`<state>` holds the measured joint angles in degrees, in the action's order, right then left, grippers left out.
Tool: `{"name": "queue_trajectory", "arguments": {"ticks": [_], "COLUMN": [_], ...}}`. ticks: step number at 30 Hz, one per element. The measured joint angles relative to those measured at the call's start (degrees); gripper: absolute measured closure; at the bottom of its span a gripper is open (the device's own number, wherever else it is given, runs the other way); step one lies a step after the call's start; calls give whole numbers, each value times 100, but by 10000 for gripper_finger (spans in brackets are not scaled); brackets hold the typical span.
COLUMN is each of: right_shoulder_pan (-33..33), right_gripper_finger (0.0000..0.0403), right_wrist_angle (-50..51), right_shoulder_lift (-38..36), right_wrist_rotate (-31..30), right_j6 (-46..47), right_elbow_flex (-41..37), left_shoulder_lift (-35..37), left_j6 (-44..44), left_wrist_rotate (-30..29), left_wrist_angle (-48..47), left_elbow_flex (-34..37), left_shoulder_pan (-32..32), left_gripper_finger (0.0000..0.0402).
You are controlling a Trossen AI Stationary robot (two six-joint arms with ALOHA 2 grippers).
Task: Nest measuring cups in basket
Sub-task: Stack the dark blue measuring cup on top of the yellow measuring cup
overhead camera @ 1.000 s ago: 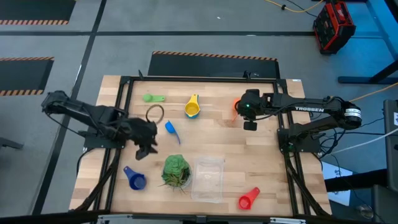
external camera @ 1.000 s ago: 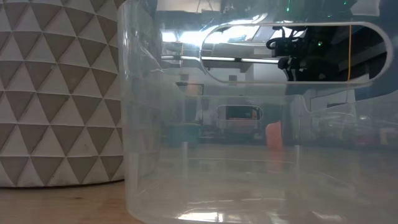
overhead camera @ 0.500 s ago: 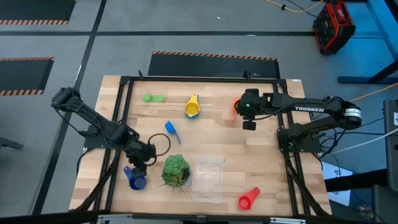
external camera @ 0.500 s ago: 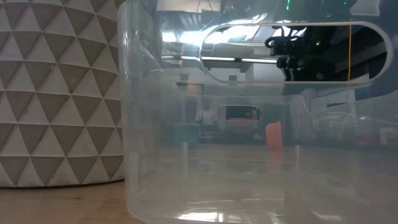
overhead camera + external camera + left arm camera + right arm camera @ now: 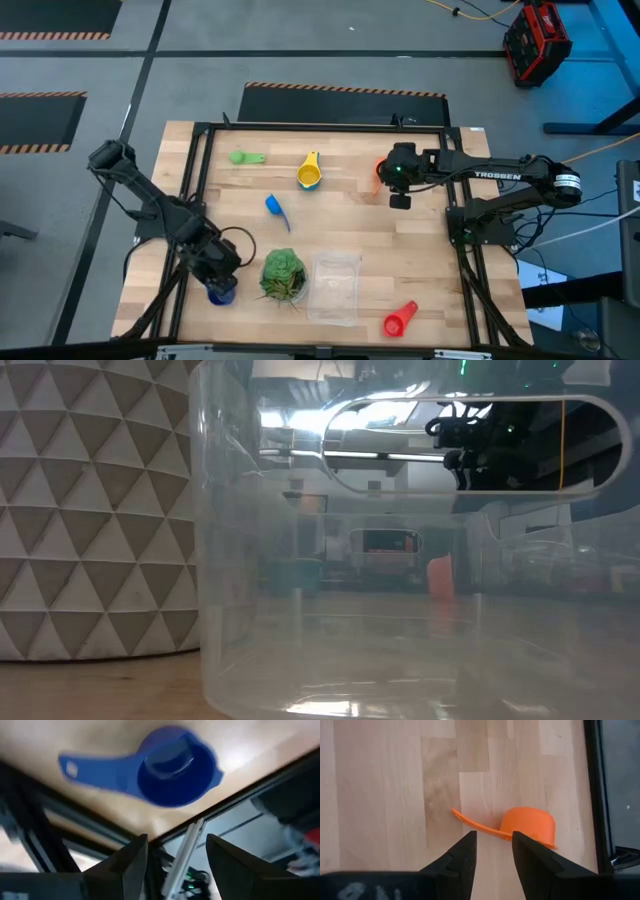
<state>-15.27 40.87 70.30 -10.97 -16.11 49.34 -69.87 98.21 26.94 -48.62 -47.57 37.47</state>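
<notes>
Left wrist view: left gripper (image 5: pixel 176 851) above dark blue cup (image 5: pixel 172 772)

- Robotics lab or workshop, with a wooden table (image 5: pixel 340 215) in a black metal frame.
- Around the table: grey floor, orange-black hazard tape (image 5: pixel 345 90).
- Beyond the table: red-black case (image 5: pixel 537 42), loose cables.

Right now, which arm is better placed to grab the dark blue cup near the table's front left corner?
Left. The left gripper hangs open right above the dark blue cup, while the right gripper is across the table over the orange cup.
</notes>
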Motion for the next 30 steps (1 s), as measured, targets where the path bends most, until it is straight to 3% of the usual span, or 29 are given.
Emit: {"name": "queue_trajectory", "arguments": {"ticks": [6,12,21,30], "right_shoulder_pan": [4,2,2,0], "right_gripper_finger": [273,273,273,273], "right_wrist_angle": [-1,-1,2,0], "right_shoulder_lift": [0,0,0,0], "right_wrist_rotate": [313,311,311,309], "right_j6": [2,2,2,-77], "right_elbow_flex": [0,0,0,0], "left_shoulder_lift": [0,0,-30,-726], "left_j6": [1944,2982,3807,3783], "left_wrist_rotate": [45,-656,-800,-730], "left_wrist_angle": [13,19,28,140], "left_elbow_flex": [0,0,0,0], "left_shoulder_pan": [302,586,821,840], "left_gripper_finger": [207,207,207,207]}}
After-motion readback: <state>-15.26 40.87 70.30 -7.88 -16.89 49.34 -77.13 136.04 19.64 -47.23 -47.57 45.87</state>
